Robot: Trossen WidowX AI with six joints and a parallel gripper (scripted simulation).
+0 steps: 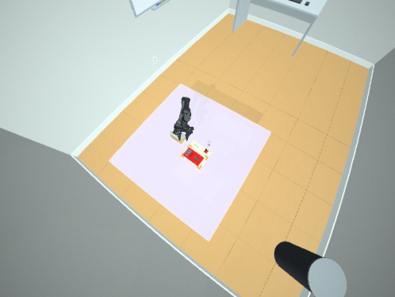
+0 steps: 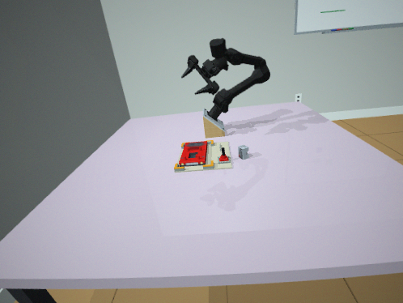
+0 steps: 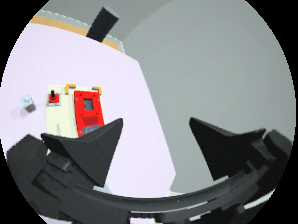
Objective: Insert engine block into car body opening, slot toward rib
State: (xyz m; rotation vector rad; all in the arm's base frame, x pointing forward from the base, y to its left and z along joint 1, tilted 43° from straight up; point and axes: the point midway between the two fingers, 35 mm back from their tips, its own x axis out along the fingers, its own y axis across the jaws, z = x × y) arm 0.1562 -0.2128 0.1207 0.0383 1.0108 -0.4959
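The hand [image 1: 183, 139] [image 2: 188, 85] [image 3: 157, 120] hangs in the air above the table [image 1: 218, 190] [image 2: 202, 223] [image 3: 145, 160], its two dark fingers spread wide apart with nothing between them. The black arm [image 1: 185, 113] [image 2: 243, 83] behind it bends up and over from a wooden wedge [image 2: 214, 130] that stands near the cream board [image 2: 214, 155] [image 3: 57, 120].

The engine block [image 1: 209, 143] [image 2: 243, 152] [image 3: 28, 103], a small grey piece, stands on the table outside the car body, just beside the board on the side where the red-based black lever [image 2: 223, 157] [image 3: 53, 98] sits. It is apart from the hand; which way its slot faces, I cannot tell.

The red car body [image 1: 191, 157] [image 2: 200, 158] [image 3: 91, 120] lies flat on the board, between orange corner pieces. Its dark square opening [image 2: 193, 155] [image 3: 88, 104] faces up, and the block is not in it. The rib is too small to make out
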